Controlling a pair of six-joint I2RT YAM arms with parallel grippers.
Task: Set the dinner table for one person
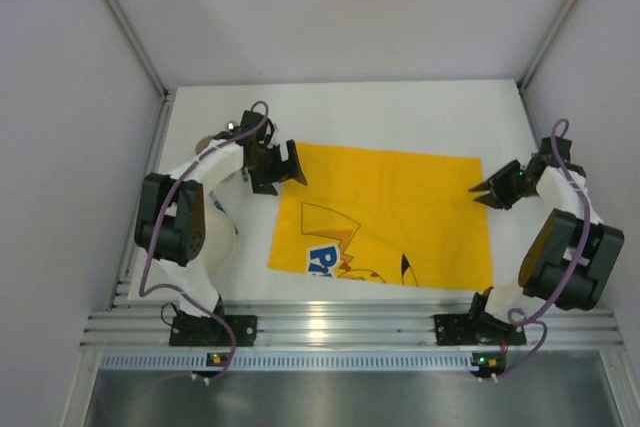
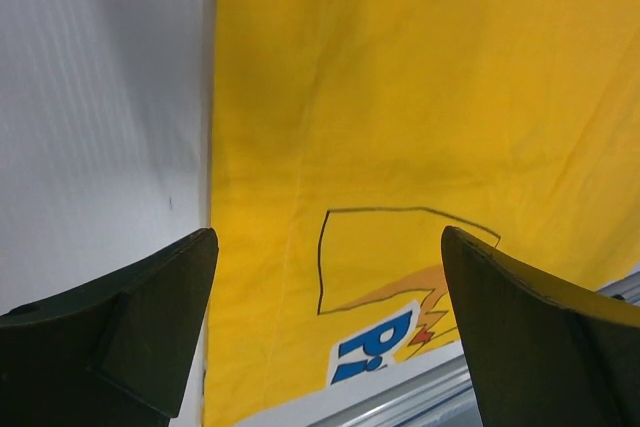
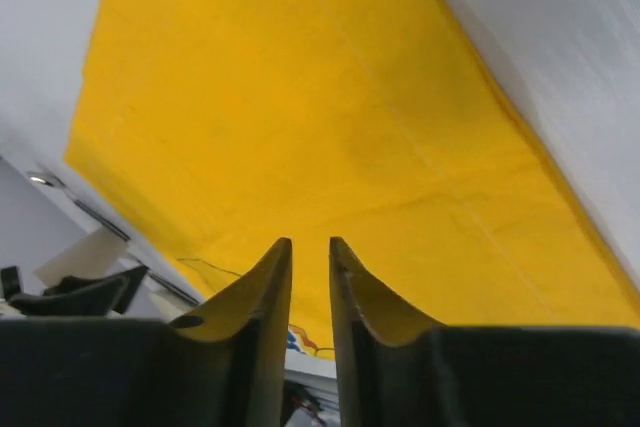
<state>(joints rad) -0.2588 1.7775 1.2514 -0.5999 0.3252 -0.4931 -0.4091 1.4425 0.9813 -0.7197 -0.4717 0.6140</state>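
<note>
The white dinner table (image 1: 400, 112) carries a yellow cartoon-printed cloth mat (image 1: 400, 207) lying flat in its middle. My left gripper (image 1: 285, 167) hovers over the mat's far left corner, jaws wide open and empty. In the left wrist view (image 2: 328, 237) the mat (image 2: 400, 97) lies below, with bare table (image 2: 100, 97) to its left. My right gripper (image 1: 482, 191) is at the mat's right edge. In the right wrist view (image 3: 310, 242) its jaws are almost together, a narrow gap between them, and hold nothing. The mat (image 3: 300, 97) fills most of that view.
The ribbed aluminium rail (image 1: 350, 327) runs along the near edge. A white rounded object (image 1: 215, 232) sits partly hidden under the left arm. A small grey round item (image 1: 206, 141) lies behind that arm. Grey walls enclose the table on three sides.
</note>
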